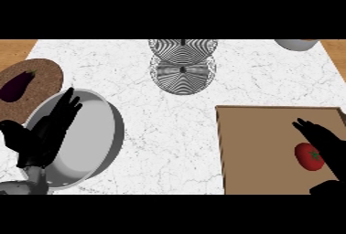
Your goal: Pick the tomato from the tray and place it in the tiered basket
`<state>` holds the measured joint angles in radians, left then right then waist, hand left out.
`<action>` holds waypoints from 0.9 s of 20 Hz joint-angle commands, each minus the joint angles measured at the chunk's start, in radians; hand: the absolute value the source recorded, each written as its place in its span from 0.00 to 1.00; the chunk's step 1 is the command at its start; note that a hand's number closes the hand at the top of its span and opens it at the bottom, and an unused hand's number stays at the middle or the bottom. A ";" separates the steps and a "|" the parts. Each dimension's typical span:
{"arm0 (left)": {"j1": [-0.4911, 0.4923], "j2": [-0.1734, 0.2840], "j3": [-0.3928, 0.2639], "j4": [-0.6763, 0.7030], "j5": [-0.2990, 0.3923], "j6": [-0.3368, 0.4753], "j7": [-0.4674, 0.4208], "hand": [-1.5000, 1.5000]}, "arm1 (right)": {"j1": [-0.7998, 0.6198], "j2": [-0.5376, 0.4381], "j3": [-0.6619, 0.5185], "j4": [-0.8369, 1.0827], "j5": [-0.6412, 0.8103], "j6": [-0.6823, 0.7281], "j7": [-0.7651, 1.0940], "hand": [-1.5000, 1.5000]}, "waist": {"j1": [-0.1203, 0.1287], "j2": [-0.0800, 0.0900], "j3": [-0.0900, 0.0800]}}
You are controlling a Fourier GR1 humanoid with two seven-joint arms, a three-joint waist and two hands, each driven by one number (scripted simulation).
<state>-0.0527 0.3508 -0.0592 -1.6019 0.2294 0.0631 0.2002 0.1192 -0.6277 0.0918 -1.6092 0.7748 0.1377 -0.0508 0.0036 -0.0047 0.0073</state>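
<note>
Right hand (323, 139) reaches over your brown tray (260, 151) at the view's right, fingers straight and holding nothing, its dark palm just beside the red tomato (308, 156) and overlapping that fruit's right edge. You see the tomato lying on the tray, well apart from the wire tiered basket (183, 68) at the desk's (169, 137) far edge. Left hand (47, 128) rests open above a metal pan (94, 137).

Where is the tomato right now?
In the head view the tomato lies on the brown tray at the right, near its right edge, beside the right hand, whose fingers are open alongside it.
</note>
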 commanded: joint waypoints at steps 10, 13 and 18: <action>-0.014 -0.006 0.069 0.054 0.011 -0.077 0.005 0.50 | -0.035 -0.013 0.025 0.152 0.152 0.053 -0.128 1.00 | -0.004 0.005 -0.007; -0.023 -0.028 0.049 0.086 -0.017 -0.080 -0.022 0.50 | -0.043 0.034 0.065 0.155 0.214 0.029 -0.117 1.00 | -0.004 0.005 -0.007; 0.016 -0.070 0.034 0.046 -0.049 -0.053 -0.050 0.50 | -0.016 0.016 0.003 0.187 0.248 -0.083 -0.217 1.00 | -0.007 0.004 -0.007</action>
<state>-0.0483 0.3312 -0.0040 -1.5894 0.2159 -0.0037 0.1763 0.0618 -0.6321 0.1012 -1.4539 0.9794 0.1539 -0.2212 0.0009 -0.0146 -0.0116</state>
